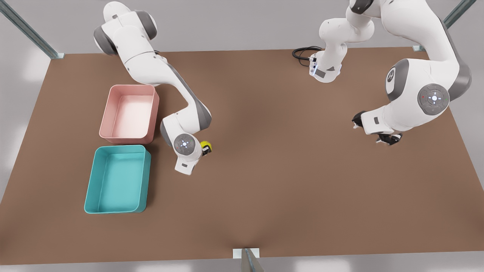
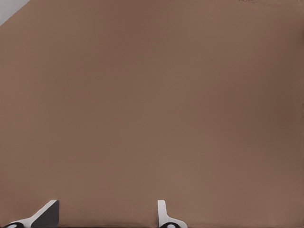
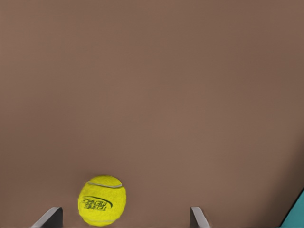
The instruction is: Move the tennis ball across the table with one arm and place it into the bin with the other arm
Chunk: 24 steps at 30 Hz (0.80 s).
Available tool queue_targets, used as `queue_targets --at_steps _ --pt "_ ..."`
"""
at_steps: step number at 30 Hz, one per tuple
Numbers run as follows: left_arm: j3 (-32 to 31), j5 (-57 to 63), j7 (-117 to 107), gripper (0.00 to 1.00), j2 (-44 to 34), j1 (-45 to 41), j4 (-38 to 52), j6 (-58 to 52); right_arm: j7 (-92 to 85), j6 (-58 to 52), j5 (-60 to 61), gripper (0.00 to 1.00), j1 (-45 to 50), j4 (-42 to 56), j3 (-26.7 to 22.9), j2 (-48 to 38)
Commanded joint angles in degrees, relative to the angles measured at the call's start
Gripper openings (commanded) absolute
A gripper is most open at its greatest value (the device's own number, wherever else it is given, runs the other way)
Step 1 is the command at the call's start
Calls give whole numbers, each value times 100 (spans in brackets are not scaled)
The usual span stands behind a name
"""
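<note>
The right gripper (image 3: 126, 218) hovers spread wide above the small yellow-green tennis ball (image 3: 102, 200), beside the teal plastic bin (image 1: 117, 179); next, line up and lower to it. The left gripper (image 2: 107, 216) waits, released

The right gripper (image 1: 205, 150), fingers spread wide, hangs low at the front view's left; the left gripper (image 1: 387, 139), also spread, hovers at its right.

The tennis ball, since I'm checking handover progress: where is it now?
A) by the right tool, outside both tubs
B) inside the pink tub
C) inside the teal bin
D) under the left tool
A: the tennis ball sits below the right tool's open fingers, beside the bin.
</note>
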Motion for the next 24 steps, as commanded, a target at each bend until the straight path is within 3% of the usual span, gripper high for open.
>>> queue_targets --at_steps 1,13,24 --pt "-2 -34 -3132 100 -6 2 3 -298 2862 1452 21 100 16 -196 56 -8" --pt "-2 -34 -3124 100 3 11 -23 -228 3004 3570 -23 100 -37 -2903 29 -1028" --pt "-2 -34 -3124 100 29 11 -32 -192 3109 4098 -23 100 42 -3422 47 -949"
